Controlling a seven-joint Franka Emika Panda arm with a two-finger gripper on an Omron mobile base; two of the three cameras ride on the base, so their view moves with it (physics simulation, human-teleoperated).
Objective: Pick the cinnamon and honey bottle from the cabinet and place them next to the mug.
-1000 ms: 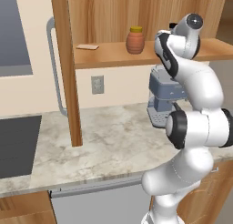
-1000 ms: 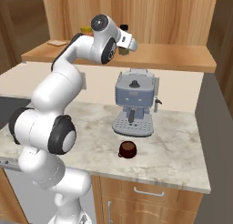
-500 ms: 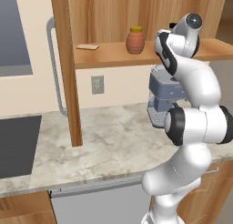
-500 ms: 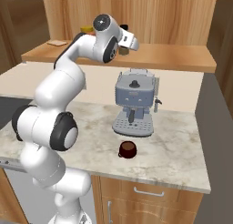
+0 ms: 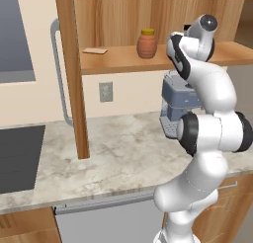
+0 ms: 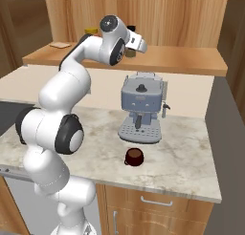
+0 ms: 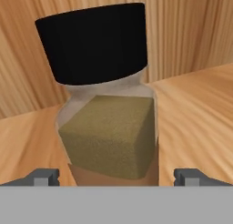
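Brown cinnamon (image 7: 107, 118) stands on the cabinet (image 5: 163, 59) shelf, right of the honey bottle (image 5: 147, 43), between the gripper (image 7: 117, 176)'s wide-spread fingers, ungripped. Closing off-centre could tip the slim bottle over, or a further push could shove it against the back wall.

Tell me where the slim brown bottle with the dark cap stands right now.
The slim brown dark-capped bottle stands upright on the wooden cabinet shelf, centred in the hand view between the open gripper fingertips, against the wood-grain back wall.
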